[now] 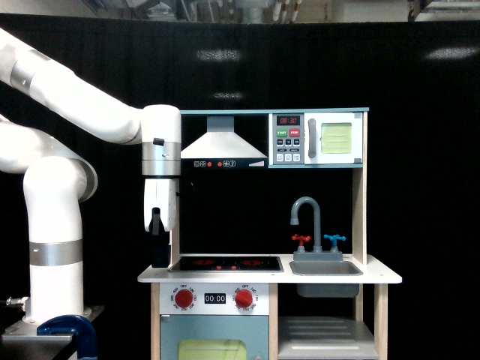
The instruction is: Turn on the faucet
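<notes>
**Faucet far across from the jaws**

The faucet stands upright behind the sink, near the exterior view's right end of the toy kitchen, its red handle and blue handle at the base. The gripper hangs at the opposite end, by the stove, pointing down. So the faucet lies well apart, toward the exterior view's right. The jaws touch and hold nothing; their opening cannot be told from this side-on view.

Glossy white arm (silver joint bands), black-tipped tool
</notes>
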